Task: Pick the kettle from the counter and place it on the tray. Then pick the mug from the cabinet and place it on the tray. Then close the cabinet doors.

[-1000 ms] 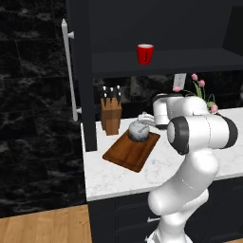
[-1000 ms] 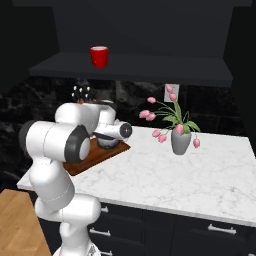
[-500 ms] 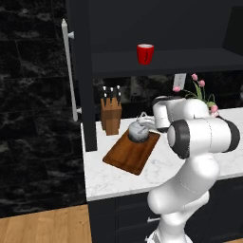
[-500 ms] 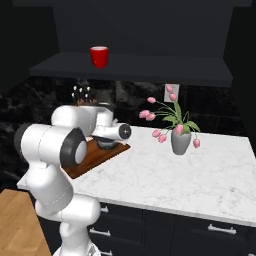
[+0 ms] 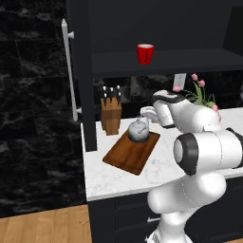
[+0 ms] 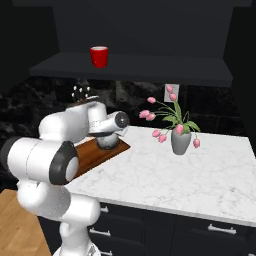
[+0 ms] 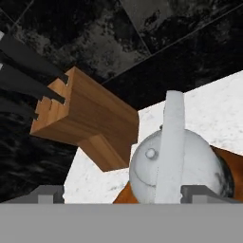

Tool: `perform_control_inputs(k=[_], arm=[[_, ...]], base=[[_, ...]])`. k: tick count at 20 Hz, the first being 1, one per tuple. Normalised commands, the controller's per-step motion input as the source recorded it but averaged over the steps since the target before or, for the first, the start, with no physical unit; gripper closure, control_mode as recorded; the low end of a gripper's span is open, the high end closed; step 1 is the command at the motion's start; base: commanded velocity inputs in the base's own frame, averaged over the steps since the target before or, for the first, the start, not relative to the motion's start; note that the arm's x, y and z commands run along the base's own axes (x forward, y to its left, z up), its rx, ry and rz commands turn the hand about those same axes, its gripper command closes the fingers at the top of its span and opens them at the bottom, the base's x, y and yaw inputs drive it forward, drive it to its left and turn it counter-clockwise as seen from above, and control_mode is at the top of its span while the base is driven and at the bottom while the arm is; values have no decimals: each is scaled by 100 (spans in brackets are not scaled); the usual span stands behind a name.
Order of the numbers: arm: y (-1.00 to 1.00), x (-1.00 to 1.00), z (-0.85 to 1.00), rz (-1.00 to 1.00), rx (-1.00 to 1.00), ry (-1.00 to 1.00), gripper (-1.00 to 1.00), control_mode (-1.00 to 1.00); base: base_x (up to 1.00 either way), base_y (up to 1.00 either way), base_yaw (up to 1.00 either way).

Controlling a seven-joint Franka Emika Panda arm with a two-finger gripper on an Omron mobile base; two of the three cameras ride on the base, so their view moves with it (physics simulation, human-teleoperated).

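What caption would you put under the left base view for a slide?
Kettle set on the tray, pincer open above it; red mug waits on the cabinet shelf.

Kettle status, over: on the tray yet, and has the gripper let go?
Gripper open, fingers either side of kettle handle. Kettle sits on tray. Mug on cabinet shelf, doors open. Knife block close behind kettle.

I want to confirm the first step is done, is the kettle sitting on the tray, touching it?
Touching. In the left base view the kettle rests with its base directly on the tray, no counter showing between them.
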Motion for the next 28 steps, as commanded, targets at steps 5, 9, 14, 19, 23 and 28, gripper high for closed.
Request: perform_control_inputs(k=[5,9,14,19,23,28], arm=[[-42,-92,38,-12,-7,-6,-100,-100],[-6,-14,0,-1,0,-2,-100,-100],[-1,-53,65,0,-3,-7,-100,-100],[0,-100,100,-8,-14,0,-100,-100],[0,-89,100,-21,-23,4,-100,-100],[20,-21,100,-20,-31,16,-100,-100]], base=[[0,0,0],[0,0,0],[0,0,0],[0,0,0],[0,0,0],[0,0,0]])
